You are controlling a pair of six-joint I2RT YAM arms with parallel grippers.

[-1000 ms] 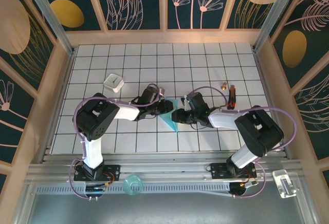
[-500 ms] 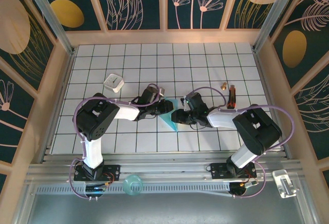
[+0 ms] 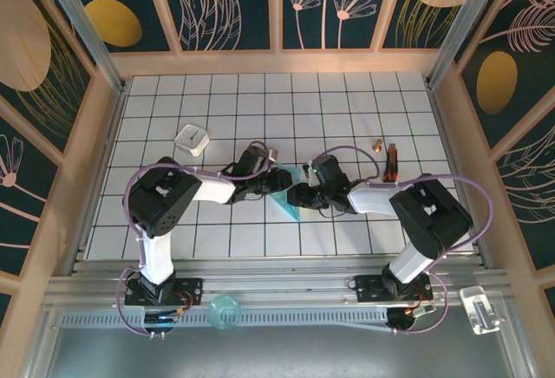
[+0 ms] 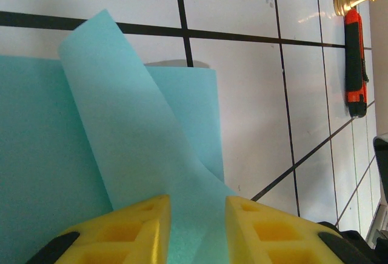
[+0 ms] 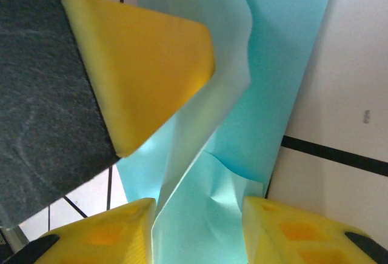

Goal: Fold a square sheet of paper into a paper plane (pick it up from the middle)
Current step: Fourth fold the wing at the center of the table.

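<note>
The square sheet of paper (image 3: 290,207) lies partly folded in the middle of the bench (image 3: 347,109). The left claw (image 4: 197,209) is still part open around a lifted flap. The right claw (image 5: 199,206) has slid a little closer. Paper sits between its fingers, but I cannot tell if it grips.

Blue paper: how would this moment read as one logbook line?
blue paper: partly folded, flap raised | left end effector: paper between jaws, grip unclear | right end effector: same
</note>
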